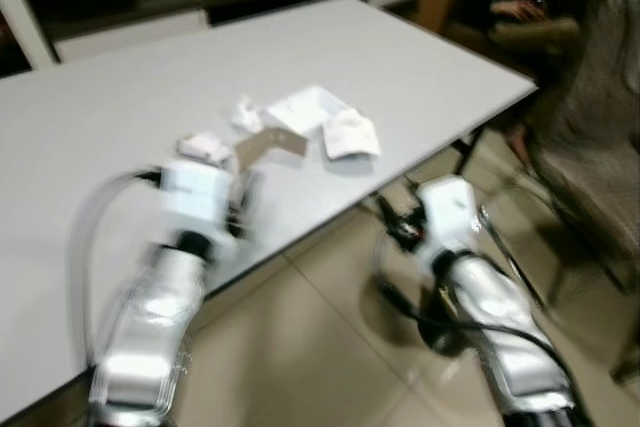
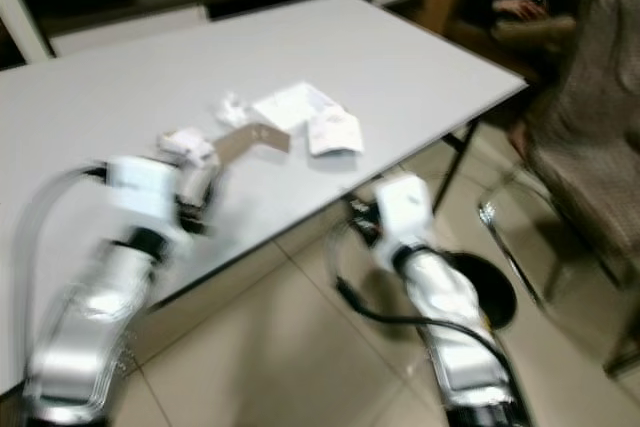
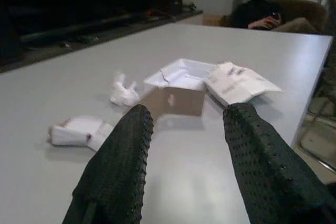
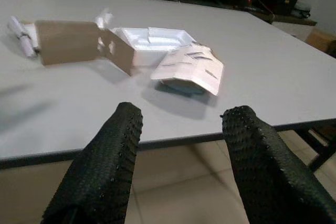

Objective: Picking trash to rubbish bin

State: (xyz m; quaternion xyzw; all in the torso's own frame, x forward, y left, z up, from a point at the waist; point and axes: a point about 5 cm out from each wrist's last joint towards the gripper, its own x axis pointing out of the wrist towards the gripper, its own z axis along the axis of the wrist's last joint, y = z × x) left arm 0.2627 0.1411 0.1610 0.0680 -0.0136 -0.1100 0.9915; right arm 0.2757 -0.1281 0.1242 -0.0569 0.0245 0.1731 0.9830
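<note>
A white table (image 1: pixel 120 117) carries a small cluster of trash near its front edge, five pieces by count. There is one open white carton (image 3: pixel 181 74) with a brown cardboard flap (image 3: pixel 176 100) standing at its front; one flattened white printed packet (image 3: pixel 239 82) that touches the carton's side; one crumpled white tissue (image 3: pixel 123 93) just beside the carton on the other side; and one rolled white wrapper (image 3: pixel 79 131) lying apart from the rest, nearest the left arm. In the right wrist view the same carton (image 4: pixel 152 40), cardboard flap (image 4: pixel 79 43) and printed packet (image 4: pixel 191 66) show.

The left gripper (image 3: pixel 184 145) hangs over the tabletop short of the trash, its two black fingers (image 3: pixel 123 166) spread apart with nothing between them. The right gripper (image 4: pixel 181 150) is off the table's front edge, over the tiled floor (image 1: pixel 330 347), fingers likewise spread and empty, facing the packet.

One round black rubbish bin (image 2: pixel 485 292) stands on the floor under the right arm, beside the table's leg. One person (image 3: pixel 262 11) sits in a brown armchair (image 1: pixel 590 117) beyond the table's far corner.
</note>
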